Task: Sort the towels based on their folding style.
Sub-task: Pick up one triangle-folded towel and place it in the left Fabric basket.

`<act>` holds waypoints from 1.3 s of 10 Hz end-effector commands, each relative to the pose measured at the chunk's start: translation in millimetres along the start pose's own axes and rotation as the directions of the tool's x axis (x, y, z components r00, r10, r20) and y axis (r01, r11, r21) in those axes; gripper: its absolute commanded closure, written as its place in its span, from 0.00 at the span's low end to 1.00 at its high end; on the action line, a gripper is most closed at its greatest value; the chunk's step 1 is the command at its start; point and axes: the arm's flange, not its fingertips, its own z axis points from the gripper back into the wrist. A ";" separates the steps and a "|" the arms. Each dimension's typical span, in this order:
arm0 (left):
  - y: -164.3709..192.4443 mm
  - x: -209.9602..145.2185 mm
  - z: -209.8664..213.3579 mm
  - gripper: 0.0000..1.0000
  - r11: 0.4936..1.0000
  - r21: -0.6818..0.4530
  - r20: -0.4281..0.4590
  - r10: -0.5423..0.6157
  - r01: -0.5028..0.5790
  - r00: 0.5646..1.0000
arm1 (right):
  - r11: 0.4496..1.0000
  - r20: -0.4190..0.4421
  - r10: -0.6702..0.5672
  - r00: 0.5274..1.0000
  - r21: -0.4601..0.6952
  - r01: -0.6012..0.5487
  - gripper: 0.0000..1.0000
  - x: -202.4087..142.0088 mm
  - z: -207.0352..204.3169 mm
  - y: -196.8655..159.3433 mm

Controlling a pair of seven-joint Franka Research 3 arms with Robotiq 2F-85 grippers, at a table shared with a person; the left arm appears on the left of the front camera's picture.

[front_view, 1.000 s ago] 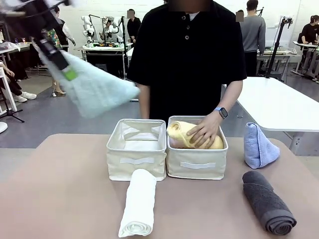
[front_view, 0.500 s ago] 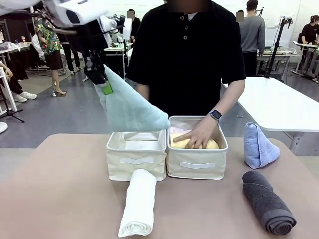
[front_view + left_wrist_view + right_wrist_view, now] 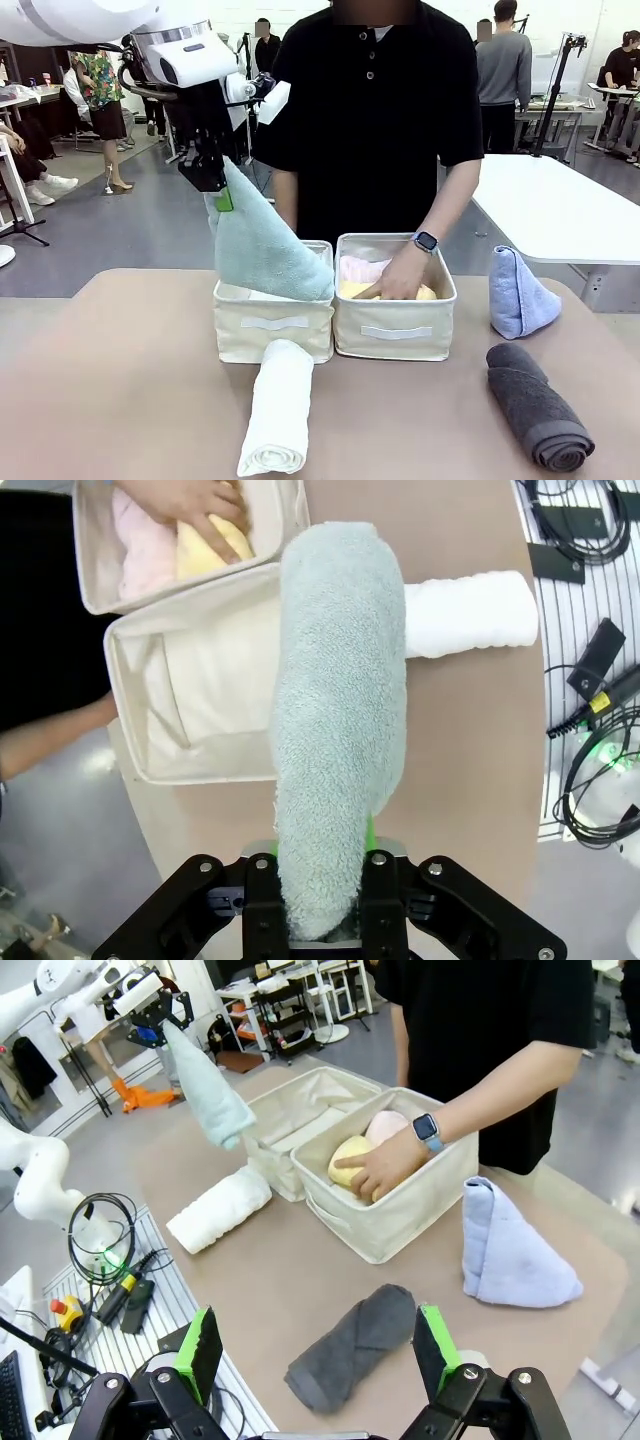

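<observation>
Tan table [image 3: 100,380] bears a white towel [image 3: 278,405], grey floor [image 3: 100,230] beyond.

table [image 3: 120,400] | left bin [image 3: 274,335], right bin [image 3: 395,340]: centre | white roll [image 3: 277,408]: before left bin | blue cone [image 3: 518,293], grey roll [image 3: 538,405]: right

**Left arm gripping, right gripper open**

Your left arm [image 3: 185,58] reaches in from the upper left. Its wrist is bent so the left gripper [image 3: 222,197] points down above the table [image 3: 120,380], left of centre and toward the far edge. The jaws are clamped on the narrow tip of the green towel [image 3: 262,250], which hangs below them. Your right gripper [image 3: 318,1352] is held high over the table's right side, tilted down toward it, with its fingers [image 3: 200,1350] spread wide and empty.
</observation>
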 end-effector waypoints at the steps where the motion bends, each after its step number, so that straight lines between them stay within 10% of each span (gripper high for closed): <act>1: -1.9 3.5 -0.8 0.79 1.000 -0.004 0.000 -0.025 0.025 1.000 | 1.000 0.029 0.012 1.000 0.018 -0.013 0.00 2.6 0.4 -1.6; 13: 50.3 -16.1 -58.3 0.79 0.998 0.031 -0.118 0.053 -0.050 0.992 | 1.000 0.029 0.012 1.000 0.018 -0.013 0.00 2.6 0.4 -1.6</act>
